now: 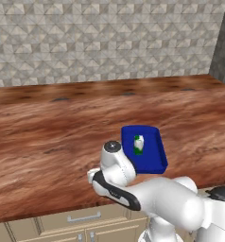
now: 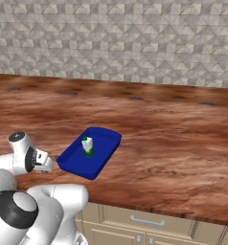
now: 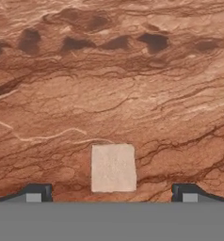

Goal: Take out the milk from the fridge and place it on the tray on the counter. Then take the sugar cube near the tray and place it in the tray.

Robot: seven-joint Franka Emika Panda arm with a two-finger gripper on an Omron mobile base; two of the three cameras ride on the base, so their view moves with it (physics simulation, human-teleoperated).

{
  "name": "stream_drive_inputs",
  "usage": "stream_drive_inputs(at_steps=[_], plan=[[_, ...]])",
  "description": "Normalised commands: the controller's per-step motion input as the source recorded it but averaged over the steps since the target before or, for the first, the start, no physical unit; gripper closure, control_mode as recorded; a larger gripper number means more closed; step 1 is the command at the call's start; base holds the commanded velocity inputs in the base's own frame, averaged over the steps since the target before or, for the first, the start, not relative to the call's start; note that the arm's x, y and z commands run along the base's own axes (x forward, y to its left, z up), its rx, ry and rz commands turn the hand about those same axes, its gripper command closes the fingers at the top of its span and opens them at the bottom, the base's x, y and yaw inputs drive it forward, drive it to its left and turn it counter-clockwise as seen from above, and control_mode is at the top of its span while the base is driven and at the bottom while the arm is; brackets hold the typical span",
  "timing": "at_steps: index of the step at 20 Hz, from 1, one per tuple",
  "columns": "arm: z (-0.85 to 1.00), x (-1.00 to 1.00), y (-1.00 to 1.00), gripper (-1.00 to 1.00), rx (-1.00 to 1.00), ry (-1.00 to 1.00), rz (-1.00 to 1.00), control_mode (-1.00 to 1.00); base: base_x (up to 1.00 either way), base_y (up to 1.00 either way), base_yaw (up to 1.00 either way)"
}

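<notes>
The arm (image 1: 152,194) bends low at the near edge; the gripper (image 3: 111,190), apparently pointing downward, has its jaws spread wide.

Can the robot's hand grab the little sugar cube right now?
Probably yes. The sugar cube lies alone on the counter, between the open gripper tips, with nothing in the way.

Lighting: even, bright, diffuse; source direction unclear. Shadows: faint, soft dark patch on counter (image 2: 173,139) just beside tray (image 2: 106,135). Glare: soft highlights on white arm casing near tray. Sharpness: base views crisp; hand view of counter grain slightly soft, blocky. Edge distortion: none evident
</notes>
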Motion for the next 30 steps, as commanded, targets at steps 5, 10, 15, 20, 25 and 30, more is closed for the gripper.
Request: stream_drive_inputs(at_steps=[5, 10, 15, 20, 25, 30], plan=[[-0.05, 0.16, 0.01, -1.00, 0.00, 0.00, 0.00, -1.00, 0.00, 0.00, 0.00], [-0.07, 0.02, 0.03, -1.00, 0.00, 0.00, 0.00, -1.00, 0.00, 0.00, 0.00], [-0.14, 0.00, 0.04, 1.00, 0.00, 0.00, 0.00, -1.00, 0.00, 0.00, 0.00], [-0.11, 0.06, 0.02, 1.00, 0.00, 0.00, 0.00, -1.00, 0.00, 0.00, 0.00], [-0.07, 0.15, 0.00, 1.00, 0.00, 0.00, 0.00, -1.00, 0.00, 0.00, 0.00], [0.01, -0.06, 0.00, 1.00, 0.00, 0.00, -0.01, -1.00, 0.00, 0.00, 0.00]])
